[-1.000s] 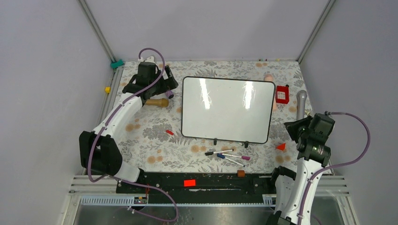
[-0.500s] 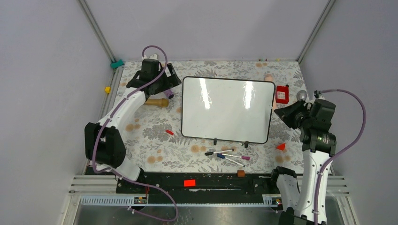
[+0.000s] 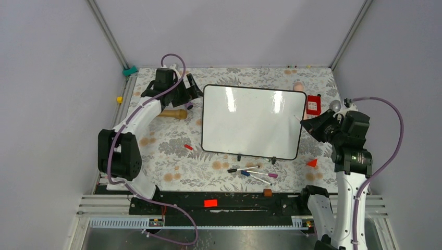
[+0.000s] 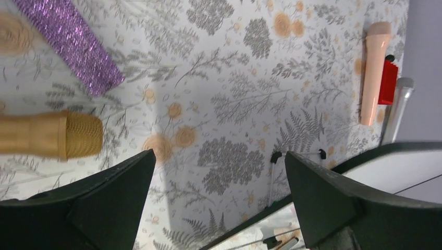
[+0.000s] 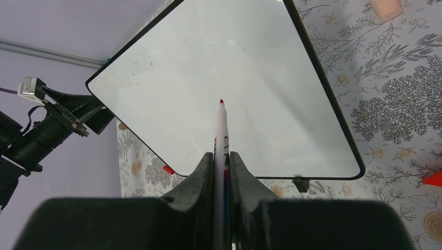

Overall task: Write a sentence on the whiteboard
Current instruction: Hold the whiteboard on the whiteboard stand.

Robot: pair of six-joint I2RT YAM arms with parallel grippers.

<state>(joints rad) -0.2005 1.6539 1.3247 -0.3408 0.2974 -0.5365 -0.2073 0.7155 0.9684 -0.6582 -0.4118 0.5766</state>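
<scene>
Right hand [image 5: 222, 156] is clamped on a red-tipped marker [image 5: 221, 122]. Its bare tip points forward near the right edge of the whiteboard [image 3: 250, 122], which lies in the middle of the bench [image 3: 161, 151]. Held this way, the tip can likely drop straight onto the white surface. No writing shows on the board, so the sentence is not yet begun. Left hand [image 4: 220, 156] hangs wide open and empty just beside the board's far left corner, perhaps placed to steady it.
</scene>
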